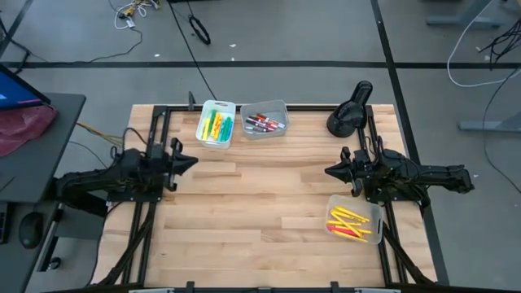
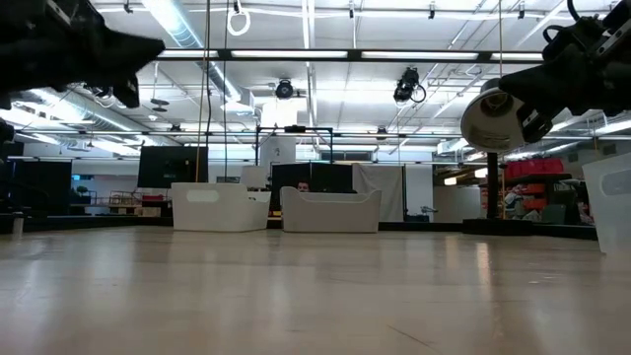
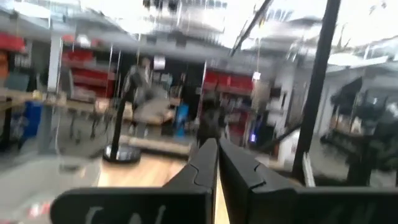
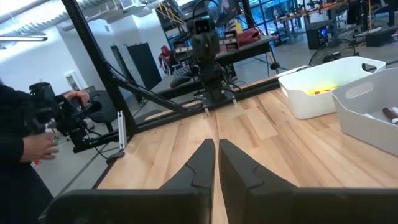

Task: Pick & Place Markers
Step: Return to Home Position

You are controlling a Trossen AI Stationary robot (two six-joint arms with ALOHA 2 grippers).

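The markers lie in three bins on the wooden table. Yellow and green ones are in a white bin [image 1: 216, 123] at the far edge. Red and dark ones are in a clear bin [image 1: 264, 120] beside it. Yellow and red ones fill a clear bin [image 1: 354, 220] near the right edge. My left gripper [image 1: 194, 162] hovers shut at the table's left side, holding nothing; its fingers [image 3: 217, 155] are together. My right gripper [image 1: 328, 172] hovers shut at the right side, also with nothing in it [image 4: 216, 155], pointing across the table toward the left arm.
A black stand with a round head [image 1: 350, 110] sits at the far right corner. Black frame rails [image 1: 155, 138] run along the table's left and right sides. Bare wood [image 1: 260, 203] lies between the arms. A person's hands [image 4: 37, 134] show beyond the table in the right wrist view.
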